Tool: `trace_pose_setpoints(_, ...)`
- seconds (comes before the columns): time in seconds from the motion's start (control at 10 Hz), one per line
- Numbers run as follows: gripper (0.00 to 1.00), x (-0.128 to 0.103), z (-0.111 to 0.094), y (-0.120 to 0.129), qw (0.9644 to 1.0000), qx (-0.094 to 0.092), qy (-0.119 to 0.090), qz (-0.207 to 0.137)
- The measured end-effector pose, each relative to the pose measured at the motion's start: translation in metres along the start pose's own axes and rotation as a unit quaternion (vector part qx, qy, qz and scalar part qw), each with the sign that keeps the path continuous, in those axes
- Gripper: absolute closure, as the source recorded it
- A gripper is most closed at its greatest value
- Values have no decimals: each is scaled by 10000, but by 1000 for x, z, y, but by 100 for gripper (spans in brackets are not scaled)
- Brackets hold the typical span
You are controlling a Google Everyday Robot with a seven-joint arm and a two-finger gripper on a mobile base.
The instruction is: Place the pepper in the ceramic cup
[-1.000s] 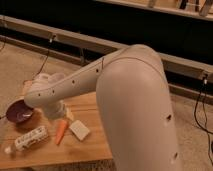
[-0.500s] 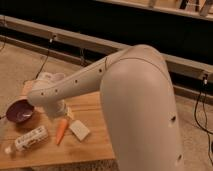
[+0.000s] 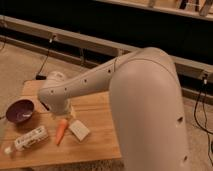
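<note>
Wooden table (image 3: 102,137), fingers (image 3: 68,111) near tapered pepper (image 3: 61,131)

No text, number, brand or sign can be read anywhere. Dark print is seen on the label of the white plastic bottle (image 3: 31,138) lying on its side on the wooden bench (image 3: 97,142), but it is too blurred for any letter to be made out. A row of small dark dots is carried along the white robot arm (image 3: 145,100), none forming a character. The jaws, held low over the bench just above the slim orange pepper (image 3: 61,131), are largely hidden by the wrist, and nothing is legible on them.
</note>
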Motion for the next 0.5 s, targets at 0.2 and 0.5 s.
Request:
trace_pose_setpoints(0.2, 35, -7, 15, -1, 9997, -171, 63, 158)
trace_pose_setpoints(0.5, 35, -13, 32, 5, 9991, -315, 215, 181)
